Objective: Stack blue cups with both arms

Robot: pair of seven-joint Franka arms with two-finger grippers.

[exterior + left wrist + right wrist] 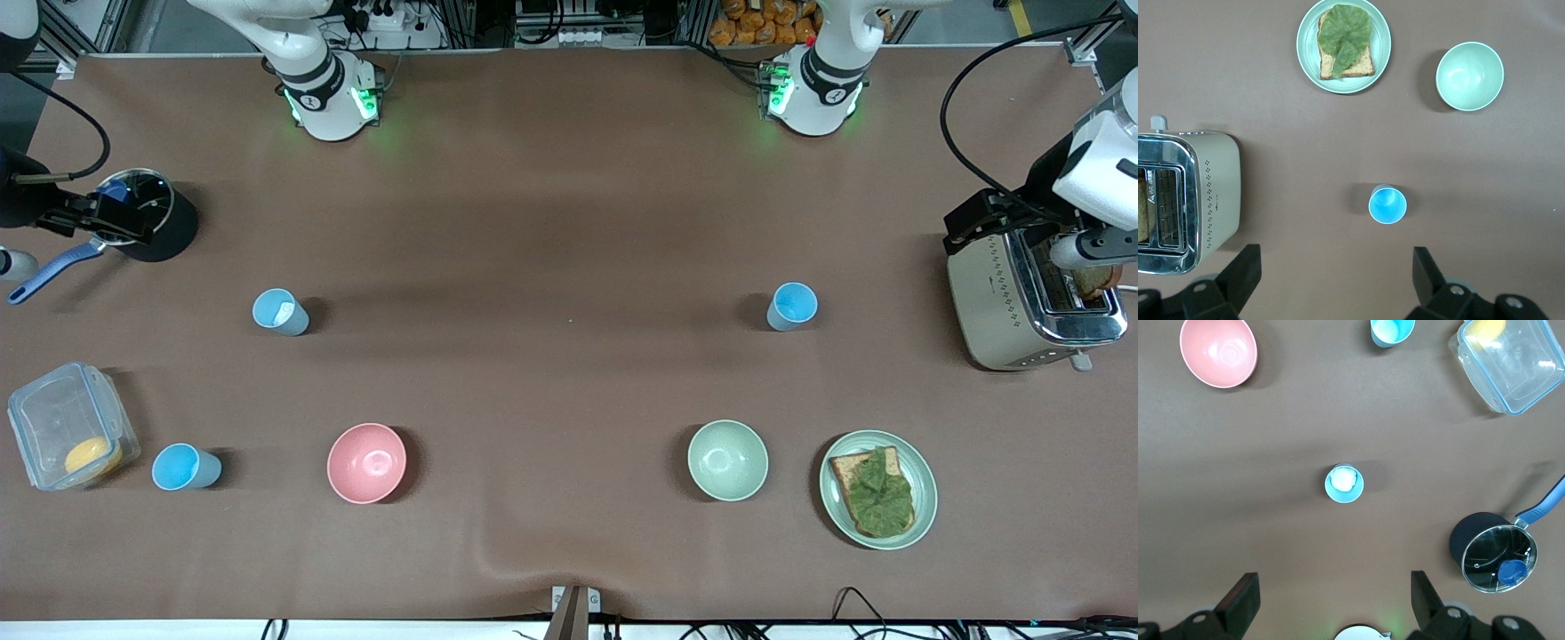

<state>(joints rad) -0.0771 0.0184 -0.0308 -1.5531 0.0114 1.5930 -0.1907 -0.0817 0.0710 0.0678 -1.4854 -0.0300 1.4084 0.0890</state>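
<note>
Left gripper (1331,280) wide over bare table | right gripper (1331,603) likewise | your three blue cups (791,306) (279,311) (184,467) apparently upright, apart, none at 12 o'clock.

A high camera faces the two arm bases across the brown counter (569,222), taking in its whole spread. Each wrist camera looks straight down from well above the surface — its own end effector's fingers at the frame edge. The left wrist view shares with the front view one blue cup (1387,205), the pale green bowl (1469,75) and the toaster (1188,200); the right wrist view shares the white-patched blue cup (1344,483), the pink bowl (1218,351) and the pot (1498,557).
</note>
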